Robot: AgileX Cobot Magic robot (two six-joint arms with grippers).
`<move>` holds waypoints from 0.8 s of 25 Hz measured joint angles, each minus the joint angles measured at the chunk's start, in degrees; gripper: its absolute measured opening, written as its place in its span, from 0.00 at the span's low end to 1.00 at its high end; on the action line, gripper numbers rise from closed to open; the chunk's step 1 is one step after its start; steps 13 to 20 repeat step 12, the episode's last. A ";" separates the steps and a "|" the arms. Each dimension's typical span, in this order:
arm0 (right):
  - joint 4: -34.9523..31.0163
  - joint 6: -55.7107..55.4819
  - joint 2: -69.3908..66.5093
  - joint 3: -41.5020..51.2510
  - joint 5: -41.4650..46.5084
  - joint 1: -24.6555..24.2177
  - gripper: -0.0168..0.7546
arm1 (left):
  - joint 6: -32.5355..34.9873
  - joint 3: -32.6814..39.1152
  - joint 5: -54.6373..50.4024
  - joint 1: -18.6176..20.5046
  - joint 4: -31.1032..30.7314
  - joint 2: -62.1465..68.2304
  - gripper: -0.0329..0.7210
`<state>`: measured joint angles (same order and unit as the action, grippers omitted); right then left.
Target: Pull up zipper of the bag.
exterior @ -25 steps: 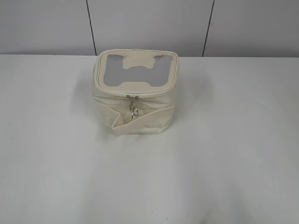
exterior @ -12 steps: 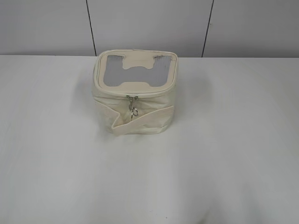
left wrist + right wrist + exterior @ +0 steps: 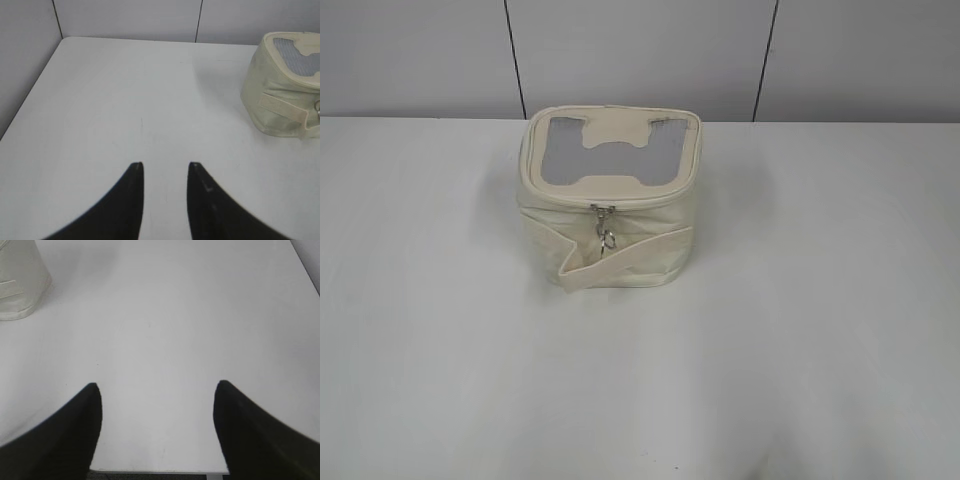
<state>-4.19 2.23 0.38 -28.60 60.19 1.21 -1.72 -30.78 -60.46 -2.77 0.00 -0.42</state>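
The small boxy cream bag [image 3: 610, 215] stands on the white table near the back middle, with a grey see-through top panel and a cream strap across its front. The zipper [image 3: 603, 210] has its silver slider at the front of the top rim, with the ring pull hanging below. The bag also shows at the right edge of the left wrist view [image 3: 280, 95] and the top left corner of the right wrist view [image 3: 20, 280]. My left gripper [image 3: 165, 165] is open and empty over bare table. My right gripper [image 3: 156, 386] is wide open and empty near the table's front edge.
The white table [image 3: 800, 330] is backed by a grey panelled wall [image 3: 640, 50]. The table's left edge and a side wall show in the left wrist view [image 3: 25, 100]. The front edge shows in the right wrist view [image 3: 160, 472].
Nothing has visibly moved.
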 joint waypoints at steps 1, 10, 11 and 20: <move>0.00 0.00 0.00 0.00 0.00 0.00 0.73 | 0.00 0.00 0.00 0.00 0.00 0.00 0.36; 0.00 0.00 0.00 0.00 -0.01 0.00 0.73 | 0.00 0.00 0.00 0.00 0.00 0.00 0.36; 0.00 0.00 0.00 0.00 -0.01 0.00 0.73 | 0.00 0.00 0.00 0.00 0.00 0.00 0.36; 0.00 0.00 0.00 0.00 -0.01 0.00 0.73 | 0.00 0.00 0.00 0.00 0.00 0.00 0.36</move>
